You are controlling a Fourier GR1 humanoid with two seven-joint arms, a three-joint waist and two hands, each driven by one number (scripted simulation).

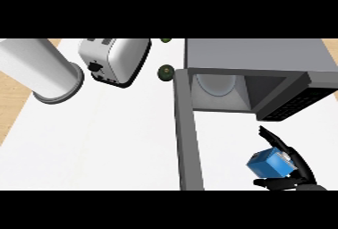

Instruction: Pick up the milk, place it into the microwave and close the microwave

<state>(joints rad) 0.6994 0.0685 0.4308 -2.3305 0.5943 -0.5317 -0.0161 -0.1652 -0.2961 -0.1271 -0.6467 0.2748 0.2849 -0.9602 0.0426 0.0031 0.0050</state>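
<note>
Milk (269, 163), a small blue carton, sits at the lower right of the head view, between the open black fingers of the right hand (295, 172), which have not yet closed on it; the carton still stands on the white tabletop (99, 134), just in front of the microwave's mouth. The microwave (257, 56) fills the upper right, its cavity showing a pale round turntable, and its door (187, 134) stands swung open, running as a long grey bar down the middle of the frame to the bottom edge. The left hand does not show at all. By my reading the pick-up is still under way, with the hand about to close on the carton; the next move calls for closing the fingers on the carton, lifting it, bringing it up the frame and into the cavity, setting it down on the turntable, letting go, and then swinging the door shut. Counted: one carton, one microwave, one toaster (113, 58) at the upper middle left, one grey cylinder (40, 67) standing upright at the upper left, and two small dark round objects (166, 72) just left of the microwave.
</note>
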